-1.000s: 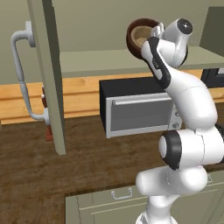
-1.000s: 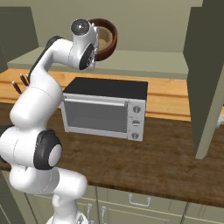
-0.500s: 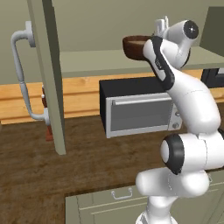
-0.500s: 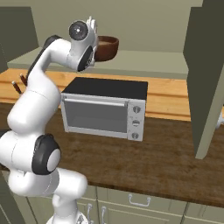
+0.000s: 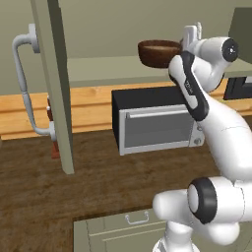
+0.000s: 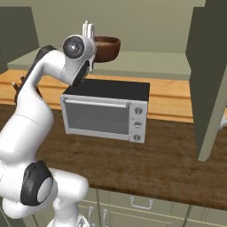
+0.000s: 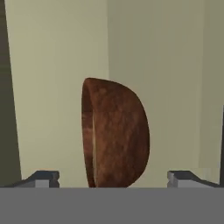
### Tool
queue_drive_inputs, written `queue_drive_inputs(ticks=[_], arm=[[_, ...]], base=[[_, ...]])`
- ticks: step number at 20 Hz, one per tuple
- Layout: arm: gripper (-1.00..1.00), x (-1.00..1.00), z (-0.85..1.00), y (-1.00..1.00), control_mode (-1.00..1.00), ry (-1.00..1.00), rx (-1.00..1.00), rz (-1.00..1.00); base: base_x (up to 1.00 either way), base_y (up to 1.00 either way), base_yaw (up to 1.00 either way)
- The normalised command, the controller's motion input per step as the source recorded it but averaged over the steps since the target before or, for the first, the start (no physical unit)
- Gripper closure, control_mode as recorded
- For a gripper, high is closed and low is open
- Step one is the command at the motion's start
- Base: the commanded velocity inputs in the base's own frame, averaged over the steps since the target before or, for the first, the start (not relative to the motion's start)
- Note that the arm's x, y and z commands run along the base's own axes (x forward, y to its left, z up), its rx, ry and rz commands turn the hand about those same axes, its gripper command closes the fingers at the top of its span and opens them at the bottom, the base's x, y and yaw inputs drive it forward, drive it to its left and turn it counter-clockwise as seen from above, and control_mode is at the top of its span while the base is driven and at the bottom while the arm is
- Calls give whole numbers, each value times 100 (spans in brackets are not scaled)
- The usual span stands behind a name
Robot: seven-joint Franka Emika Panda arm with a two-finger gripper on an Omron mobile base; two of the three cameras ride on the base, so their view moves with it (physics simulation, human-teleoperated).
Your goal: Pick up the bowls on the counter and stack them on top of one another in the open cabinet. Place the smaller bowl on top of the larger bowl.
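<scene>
One bowl in play: the larger bowl [image 5: 158,52], dark reddish-brown, sits level and mouth-up over the shelf of the open cabinet [image 5: 98,69], above the toaster oven [image 5: 155,120]. From the right base camera the bowl [image 6: 106,48] reads the same way, upright, low over the shelf [image 6: 146,62]; I cannot tell from either base camera whether its base touches the shelf yet.

My gripper [image 5: 189,39] is at the bowl's right rim as seen from the left base camera; from the right base camera the gripper [image 6: 88,32] is at the bowl's left rim, its pale fingers pointing forward, into the cabinet. In the hand camera the bowl [image 7: 116,133] appears edge-on and rolled, because the hand is rolled; my two fingertips [image 7: 41,178] stand wide at the bottom corners with the bowl between them. Jaws: spread apart, not pinching the bowl in that view. Whether the rim is contacted lower down is hidden by the frame edge.

Key relation: the bowl lies straight ahead of my jaws, along the hand's pointing axis, toward the cabinet's back wall [image 7: 57,65]. Judgement: the placing step for the large bowl looks nearly complete; a retreat would need to go back along that axis, away from the wall, clear of the rim.

Cabinet door [image 5: 54,83] hangs open at left, its curved handle [image 5: 24,83] facing outward. Counter [image 5: 74,197] below.
</scene>
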Motion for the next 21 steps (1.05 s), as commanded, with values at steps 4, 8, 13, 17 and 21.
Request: queue_drive_inputs(ticks=[4, 8, 13, 17, 21], arm=[[-100, -100, -32, -13, -100, 17, 0, 0], [-100, -100, -40, -5, -100, 31, 0, 2], [-100, -67, -78, 0, -100, 44, -5, 0], [-100, -47, -100, 0, -100, 51, -9, 0], [-100, -46, -100, 0, -100, 52, -10, 0]], base=[[0, 0, 0], [0, 0, 0], [0, 0, 0], [0, 0, 0], [0, 0, 0]])
